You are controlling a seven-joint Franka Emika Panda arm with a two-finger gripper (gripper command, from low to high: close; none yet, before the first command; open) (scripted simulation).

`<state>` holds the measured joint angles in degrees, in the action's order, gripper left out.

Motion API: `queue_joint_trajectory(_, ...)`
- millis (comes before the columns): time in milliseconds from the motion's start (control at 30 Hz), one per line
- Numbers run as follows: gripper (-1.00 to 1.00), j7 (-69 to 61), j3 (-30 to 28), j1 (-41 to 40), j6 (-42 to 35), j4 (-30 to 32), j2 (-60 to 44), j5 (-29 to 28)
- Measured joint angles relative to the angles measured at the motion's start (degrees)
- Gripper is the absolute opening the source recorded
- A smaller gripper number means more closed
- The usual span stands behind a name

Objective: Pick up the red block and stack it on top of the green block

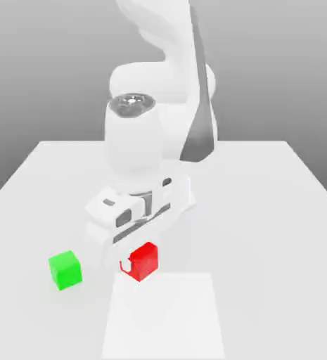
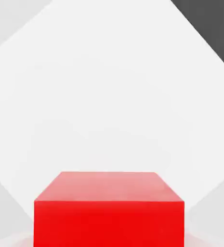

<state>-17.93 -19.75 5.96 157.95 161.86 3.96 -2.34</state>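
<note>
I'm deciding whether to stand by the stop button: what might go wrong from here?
The red block sits right at the pincer, so a weak grip could let it slip or twist during the lift. The green block stands apart, toward the exterior view's left, so the arm must carry the red one sideways and might set it down off-centre. Both are small cubes, so even a slight miss could tip the stack.

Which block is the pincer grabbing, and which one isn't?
The red block, right under the pincer's body. The green block sits apart, toward the exterior view's left.
</note>
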Motion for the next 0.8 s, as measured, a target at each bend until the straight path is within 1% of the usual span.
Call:
queue_joint_trajectory(133, -1.00, -11.2, -4.7, -4.0, -3.0, 0.1, 3.3, -3.3)
queue_joint_trajectory(267, -1.00, -21.4, -9.9, -9.0, -5.2, 0.3, 6.2, -8.1)
queue_joint_trajectory(333, -1.00, -24.8, -11.6, -10.1, -5.5, 0.3, 6.6, -8.8)
queue_joint_trajectory(500, -1.00, -28.9, -13.0, -8.2, -4.4, -0.4, 4.6, -4.9)
queue_joint_trajectory(800, -1.00, -36.1, -13.8, -4.9, 1.2, -0.8, -2.1, 5.2)
